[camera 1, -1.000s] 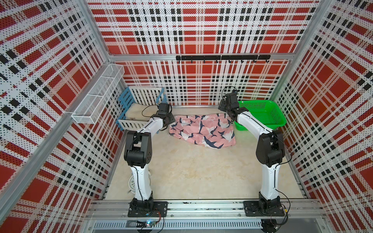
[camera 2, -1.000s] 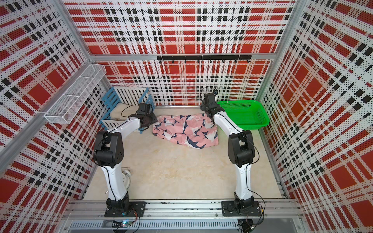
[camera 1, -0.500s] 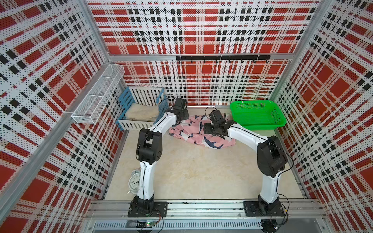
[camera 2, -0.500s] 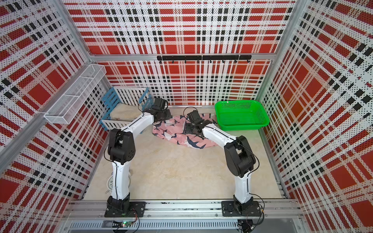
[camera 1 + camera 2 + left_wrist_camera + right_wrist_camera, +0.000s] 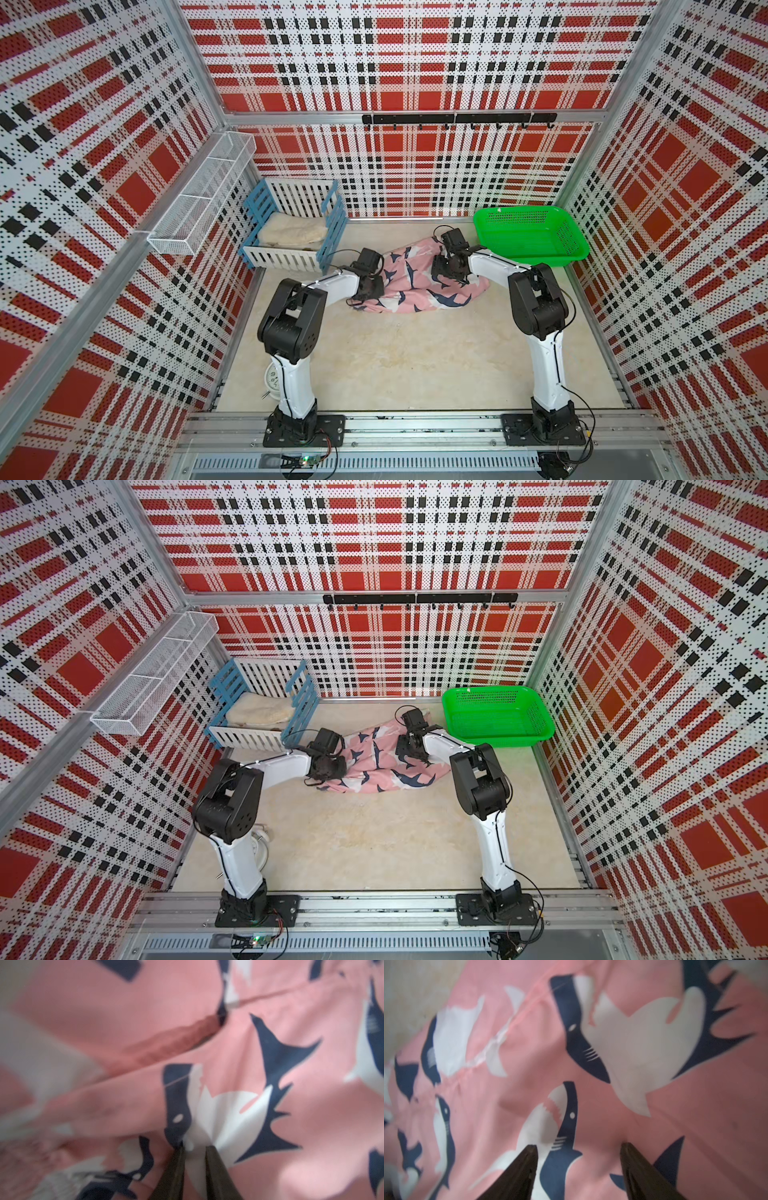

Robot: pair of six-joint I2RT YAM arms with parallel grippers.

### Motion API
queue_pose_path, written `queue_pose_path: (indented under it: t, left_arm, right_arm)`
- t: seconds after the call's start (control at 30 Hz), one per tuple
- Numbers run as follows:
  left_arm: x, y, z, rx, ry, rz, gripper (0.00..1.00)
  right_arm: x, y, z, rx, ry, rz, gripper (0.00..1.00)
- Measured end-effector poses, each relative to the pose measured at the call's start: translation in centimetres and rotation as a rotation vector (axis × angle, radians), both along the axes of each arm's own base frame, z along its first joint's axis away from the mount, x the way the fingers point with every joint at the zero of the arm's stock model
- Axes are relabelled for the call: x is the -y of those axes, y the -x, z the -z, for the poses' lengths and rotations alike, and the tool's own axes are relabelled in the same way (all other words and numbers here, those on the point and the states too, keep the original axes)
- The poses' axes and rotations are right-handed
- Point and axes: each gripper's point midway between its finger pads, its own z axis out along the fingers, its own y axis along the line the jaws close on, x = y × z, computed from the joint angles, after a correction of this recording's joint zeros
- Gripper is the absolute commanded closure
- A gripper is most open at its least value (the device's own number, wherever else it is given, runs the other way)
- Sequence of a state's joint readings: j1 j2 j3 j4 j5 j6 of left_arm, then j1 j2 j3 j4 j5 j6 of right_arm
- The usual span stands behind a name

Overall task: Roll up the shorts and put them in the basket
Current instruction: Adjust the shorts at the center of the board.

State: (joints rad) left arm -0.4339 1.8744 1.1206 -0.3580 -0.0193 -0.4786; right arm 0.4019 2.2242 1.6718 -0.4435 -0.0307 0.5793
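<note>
**Shorts not rolled yet; only one side gripped**

The shorts (image 5: pixel 415 286) lie crumpled at the far centre of the desk (image 5: pixel 395 365), with no roll begun. The left fingers (image 5: pixel 174 1167) are closed, pinching a pucker of fabric at the left edge. The right fingers (image 5: pixel 519 1172) are spread, tips on the cloth, gripping nothing. I judge that flattening and all the rolling remain. A green basket (image 5: pixel 579 245) sits just to the right and a slatted crate (image 5: pixel 282 259) at far left; I judge neither blocks a roll toward the near side.

Bright, even light with soft shadows; wrist views show the shorts (image 5: pixel 270 1022) blurred, heaviest along one side.
</note>
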Motion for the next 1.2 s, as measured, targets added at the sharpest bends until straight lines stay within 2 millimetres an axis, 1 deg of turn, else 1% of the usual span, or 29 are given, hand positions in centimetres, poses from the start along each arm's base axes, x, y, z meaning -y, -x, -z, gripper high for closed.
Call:
queue_pose_path:
  t: [0.03, 0.07, 0.17, 0.23, 0.27, 0.3, 0.33, 0.4, 0.47, 0.53, 0.57, 0.6, 0.63, 0.7, 0.73, 0.8, 0.83, 0.9, 0.93, 0.97, 1.0, 1.03, 1.07, 1.1, 1.13, 1.17, 1.2]
  left_arm:
    - [1.4, 1.4, 0.0, -0.002, 0.010, 0.027, 0.74]
    - [3.1, 2.9, 0.0, -0.003, 0.026, 0.064, 0.73]
    - [7.7, 6.5, 0.0, -0.012, 0.072, 0.156, 0.73]
    - [11.0, 9.0, -0.2, -0.024, 0.117, 0.225, 0.73]
    - [12.3, 9.9, -0.2, -0.033, 0.135, 0.250, 0.72]
    - [13.6, 11.0, -0.2, -0.044, 0.152, 0.281, 0.72]
    - [14.7, 11.8, -0.3, -0.055, 0.168, 0.305, 0.72]
    - [16.4, 12.7, -0.5, -0.070, 0.195, 0.338, 0.71]
    - [17.1, 12.8, -1.0, -0.072, 0.214, 0.346, 0.71]
    - [17.3, 12.2, -1.9, -0.055, 0.234, 0.338, 0.71]
    - [17.3, 11.9, -2.4, -0.047, 0.244, 0.334, 0.71]
    - [17.1, 11.5, -3.0, -0.035, 0.255, 0.324, 0.71]
    - [16.7, 11.0, -3.8, -0.024, 0.266, 0.314, 0.71]
    - [15.8, 9.6, -6.0, 0.017, 0.304, 0.282, 0.73]
    - [15.2, 8.9, -6.9, 0.036, 0.318, 0.266, 0.74]
    - [13.7, 7.6, -8.5, 0.073, 0.336, 0.236, 0.76]
    - [13.0, 7.2, -8.8, 0.084, 0.333, 0.227, 0.76]
    - [11.4, 6.6, -8.8, 0.092, 0.302, 0.216, 0.76]
    - [11.0, 6.7, -8.5, 0.090, 0.281, 0.221, 0.74]
    - [10.4, 7.0, -8.2, 0.086, 0.250, 0.234, 0.70]
    - [10.0, 7.4, -7.9, 0.084, 0.222, 0.254, 0.65]
    - [9.7, 7.8, -7.8, 0.085, 0.200, 0.270, 0.60]
    - [9.2, 8.2, -7.9, 0.091, 0.176, 0.286, 0.53]
    - [8.8, 8.4, -8.3, 0.106, 0.165, 0.303, 0.48]
    - [8.5, 8.6, -8.8, 0.123, 0.164, 0.314, 0.45]
    - [8.0, 8.7, -9.5, 0.145, 0.171, 0.318, 0.43]
    - [7.4, 8.5, -10.3, 0.168, 0.184, 0.314, 0.43]
  right_arm:
    - [-0.1, -0.9, -0.1, 0.013, -0.005, -0.009, 0.31]
    - [-0.4, -1.8, 0.0, 0.025, -0.012, -0.023, 0.31]
    - [-1.8, -3.7, -0.2, 0.059, -0.045, -0.076, 0.32]
    - [-3.5, -4.9, -0.5, 0.085, -0.090, -0.126, 0.33]
    - [-4.1, -5.3, -0.6, 0.093, -0.106, -0.144, 0.33]
    - [-5.2, -5.8, -0.9, 0.105, -0.133, -0.177, 0.33]
    - [-6.1, -6.2, -1.1, 0.118, -0.155, -0.205, 0.33]
    - [-8.1, -6.6, -1.9, 0.140, -0.200, -0.264, 0.33]
    - [-10.0, -6.5, -3.1, 0.162, -0.238, -0.325, 0.33]
    - [-11.9, -6.0, -5.0, 0.189, -0.272, -0.380, 0.33]
    - [-12.2, -5.9, -5.9, 0.205, -0.284, -0.393, 0.33]
    - [-12.7, -5.4, -6.8, 0.213, -0.293, -0.409, 0.33]
    - [-13.0, -4.8, -7.6, 0.218, -0.301, -0.422, 0.33]
    - [-12.6, -3.5, -9.9, 0.233, -0.302, -0.439, 0.33]
    - [-12.1, -2.9, -11.2, 0.244, -0.298, -0.440, 0.33]
    - [-10.0, -1.6, -15.0, 0.301, -0.274, -0.452, 0.31]
    - [-9.0, -1.0, -16.9, 0.335, -0.259, -0.458, 0.31]
    - [-6.8, 0.9, -21.2, 0.428, -0.208, -0.484, 0.32]
    - [-5.7, 1.8, -22.9, 0.468, -0.180, -0.494, 0.32]
    - [-4.5, 3.0, -24.6, 0.513, -0.141, -0.509, 0.32]
    - [-3.6, 4.3, -25.9, 0.552, -0.104, -0.528, 0.32]
    - [-2.9, 5.6, -26.7, 0.582, -0.070, -0.553, 0.33]
    - [-2.4, 7.2, -27.0, 0.609, -0.023, -0.593, 0.32]
    - [-1.9, 9.1, -26.7, 0.628, 0.030, -0.648, 0.30]
    - [-1.7, 10.6, -26.1, 0.640, 0.078, -0.699, 0.28]
    - [-1.5, 12.5, -24.9, 0.645, 0.139, -0.767, 0.25]
    - [-1.4, 14.5, -23.3, 0.641, 0.215, -0.846, 0.25]
